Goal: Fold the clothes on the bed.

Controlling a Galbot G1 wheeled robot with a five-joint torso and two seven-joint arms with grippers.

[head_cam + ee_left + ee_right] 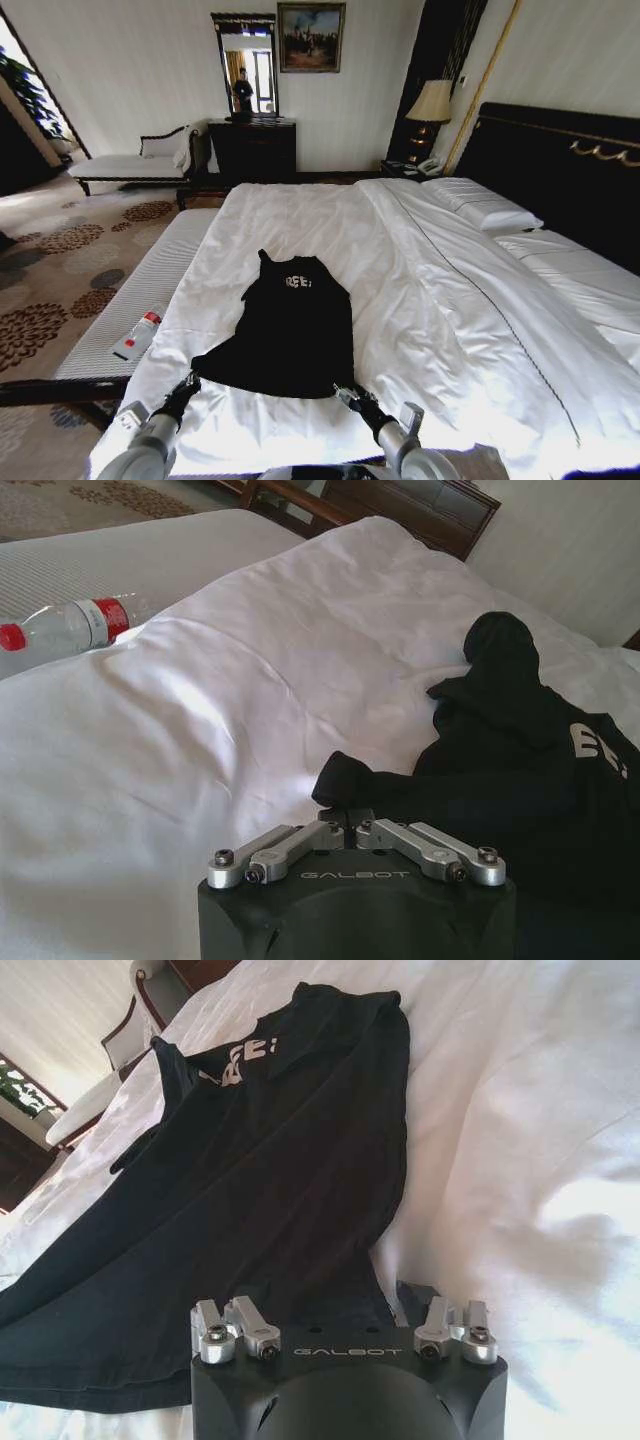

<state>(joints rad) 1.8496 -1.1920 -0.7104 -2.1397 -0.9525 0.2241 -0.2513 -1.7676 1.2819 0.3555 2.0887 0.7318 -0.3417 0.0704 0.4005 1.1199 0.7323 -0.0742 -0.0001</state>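
A black T-shirt (290,325) lies on the white duvet (440,300) of the bed (560,160), in the lower middle of the head view, its white chest lettering turned toward the upper part of the frame and its hem toward the bottom edge. The sleeves look tucked inward, so the cloth narrows toward the collar.

The left gripper (188,383) sits at the lower left corner of the shirt, at the bottom left of the frame. In the left wrist view its fingers (350,828) are drawn together on a bunched corner of the black fabric. The right gripper (347,396) sits at the lower right corner of the hem. In the right wrist view its fingers (415,1295) stand apart, one side over the dark cloth and the other beside the shirt's edge on the duvet; I cannot tell whether they touch the fabric.

A plastic bottle (139,334) with a red cap and red label lies on the striped bench (150,280) along the left side of the bed, well apart from the shirt.
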